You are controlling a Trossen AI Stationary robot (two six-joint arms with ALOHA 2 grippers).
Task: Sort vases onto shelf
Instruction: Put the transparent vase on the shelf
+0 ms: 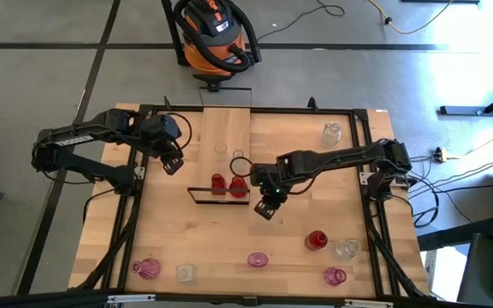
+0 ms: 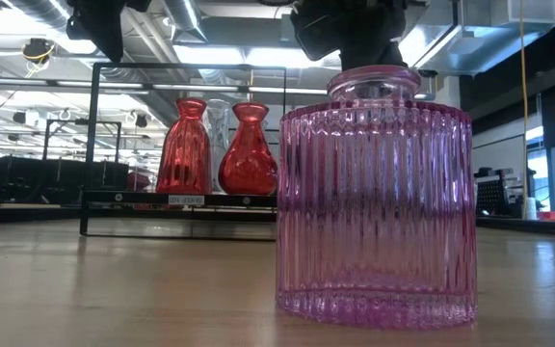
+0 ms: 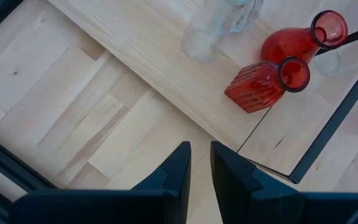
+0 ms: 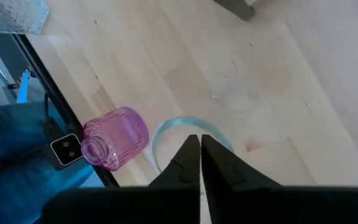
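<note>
The left gripper (image 3: 201, 165) hangs over the table (image 3: 61, 106), its fingers (image 3: 178, 168) close with a narrow gap. On the shelf (image 3: 142, 43) stand 2 red vases (image 3: 263, 84) and 2 clear vases (image 3: 204, 31).

No legible text in any view. Small white label (image 2: 178, 200) on the shelf (image 2: 181, 199) frame's lower bar, left of center in the low view: print too small to read.
</note>
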